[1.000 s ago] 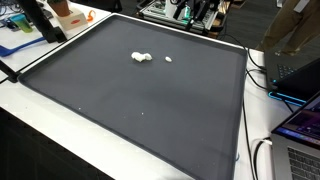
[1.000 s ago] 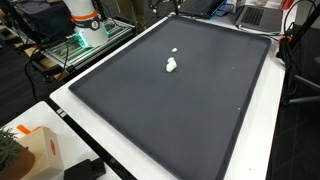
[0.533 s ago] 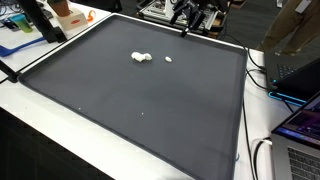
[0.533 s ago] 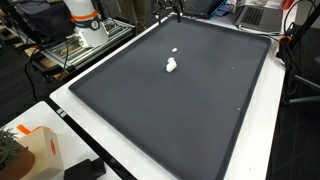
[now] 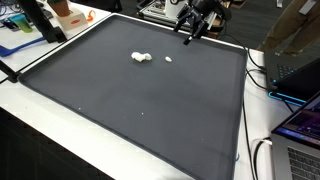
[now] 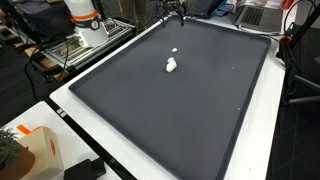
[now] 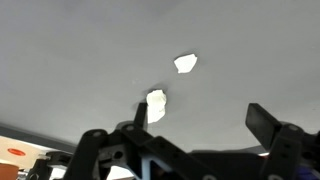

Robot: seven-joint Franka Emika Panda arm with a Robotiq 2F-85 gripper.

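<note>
While the gripper (image 5: 189, 33) gapes, two white scraps (image 5: 141, 57) dot the mat (image 5: 150, 110).

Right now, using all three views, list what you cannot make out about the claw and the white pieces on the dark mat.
- Larger white piece and small white bit: too small in both exterior views and blurred in the wrist view, so what they are is unclear.
- Claw: its upper part is cut off by the top edge in both exterior views.
- Mat: the strip beneath the claw is hidden in the wrist view by the claw's own body.
</note>
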